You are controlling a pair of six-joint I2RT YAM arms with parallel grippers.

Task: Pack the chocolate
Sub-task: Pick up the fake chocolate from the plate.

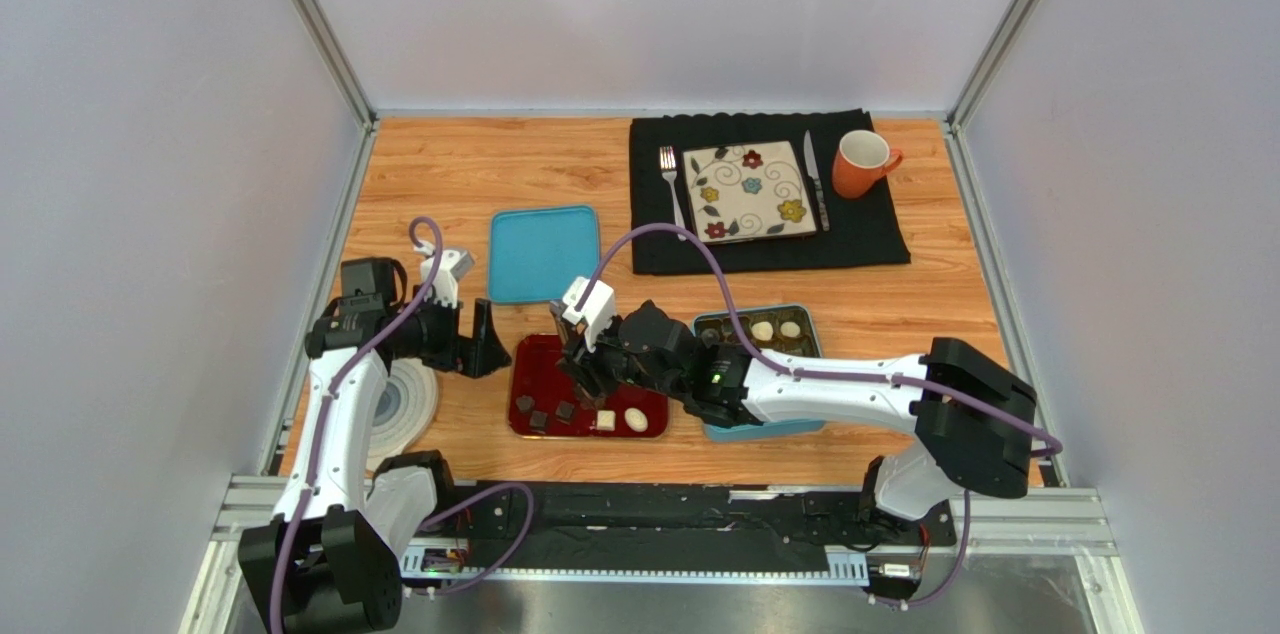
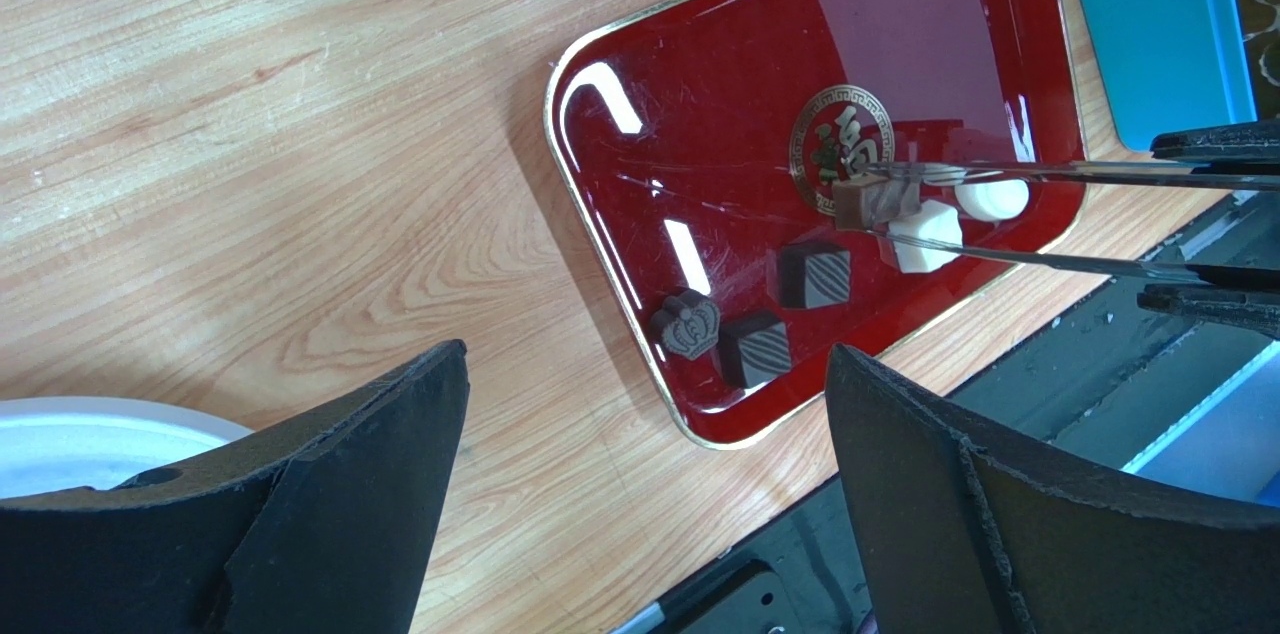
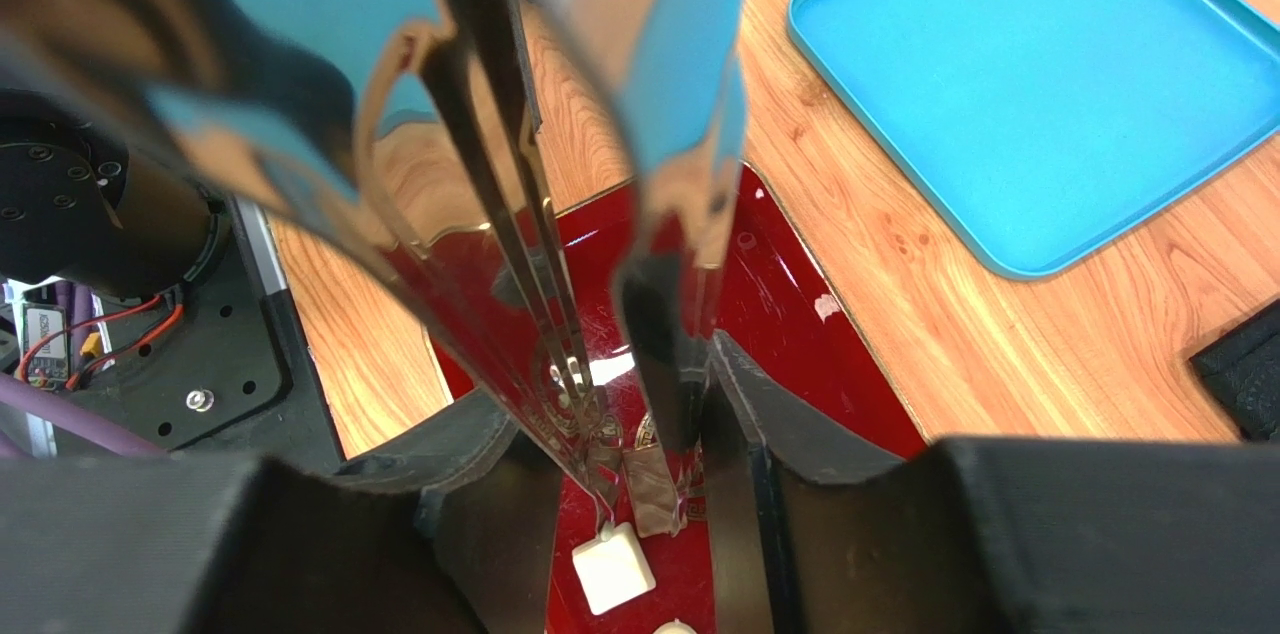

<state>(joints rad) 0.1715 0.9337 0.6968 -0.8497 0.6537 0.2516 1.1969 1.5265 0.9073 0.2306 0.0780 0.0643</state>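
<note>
Tongs [image 2: 1052,177] stand open around one brown chocolate [image 2: 860,199] at the red tray [image 2: 902,34]; whether it has lifted clear cannot be told. The right gripper [image 3: 616,454] clamps the tongs, probably because its own fingers are too coarse for such small pieces. A white cube [image 2: 929,237] touches the blades, and dark pieces [image 2: 813,276] lie just beside them. The tin [image 1: 813,327] to the right, part filled, is the likely destination. The left gripper [image 2: 639,364] hangs wide open left of the tray, holding nothing.

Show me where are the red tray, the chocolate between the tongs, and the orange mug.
red tray [image 2: 706,124]: left wrist view, bare red floor.
chocolate between the tongs: left wrist view, its brown side.
orange mug [image 1: 860,166]: top external view, its body.
</note>
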